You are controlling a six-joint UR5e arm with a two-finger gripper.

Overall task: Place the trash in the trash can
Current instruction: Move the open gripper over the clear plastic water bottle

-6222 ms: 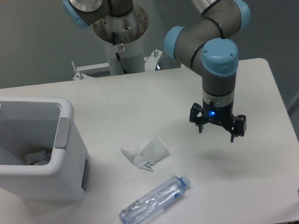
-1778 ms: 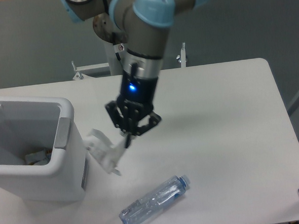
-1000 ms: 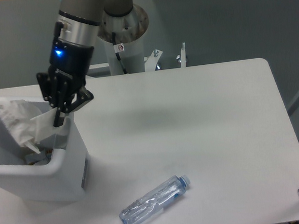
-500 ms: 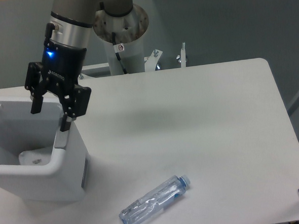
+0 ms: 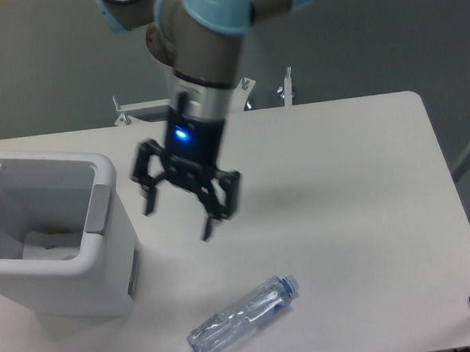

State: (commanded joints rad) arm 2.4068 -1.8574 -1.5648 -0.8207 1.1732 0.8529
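Nearest, the clear plastic water bottle (image 5: 242, 317) lies on its side on the white table (image 5: 357, 216), its blue cap (image 5: 289, 283) pointing right. To the left stands the white trash can (image 5: 60, 249), a grey strip (image 5: 98, 209) on its right wall, with the crumpled white paper wad (image 5: 51, 241) resting inside. Further back, the gripper (image 5: 178, 219) hangs above the table between can and bottle, its 2 fingers (image 5: 210, 224) spread wide, holding nothing.

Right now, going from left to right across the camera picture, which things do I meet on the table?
Boxy white plastic trash can → open black two-finger end effector hanging above the table → clear plastic water bottle with a blue cap, lying on its side.
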